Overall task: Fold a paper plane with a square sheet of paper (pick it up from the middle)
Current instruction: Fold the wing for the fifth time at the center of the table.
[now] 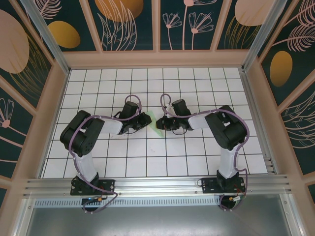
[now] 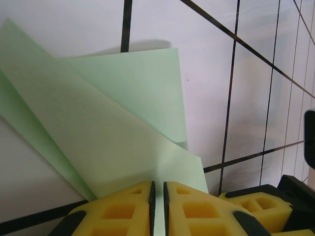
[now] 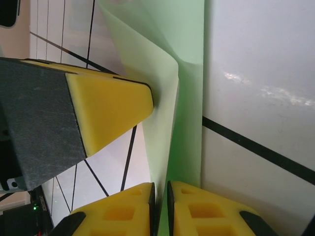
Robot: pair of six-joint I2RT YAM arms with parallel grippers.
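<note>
The square sheet of paper (image 1: 156, 126), pale mint-green and partly folded into overlapping flaps, sits near the middle of the white, black-gridded table (image 1: 197, 147), between the two arms. The left gripper (image 1: 147, 121) pinches it between nearly closed yellow fingers (image 2: 123, 211); the right gripper's fingers are at the paper, not yet closed on it. Dark teal wall panels (image 1: 128, 24) with plant motifs, set in pale frames, enclose the table.
</note>
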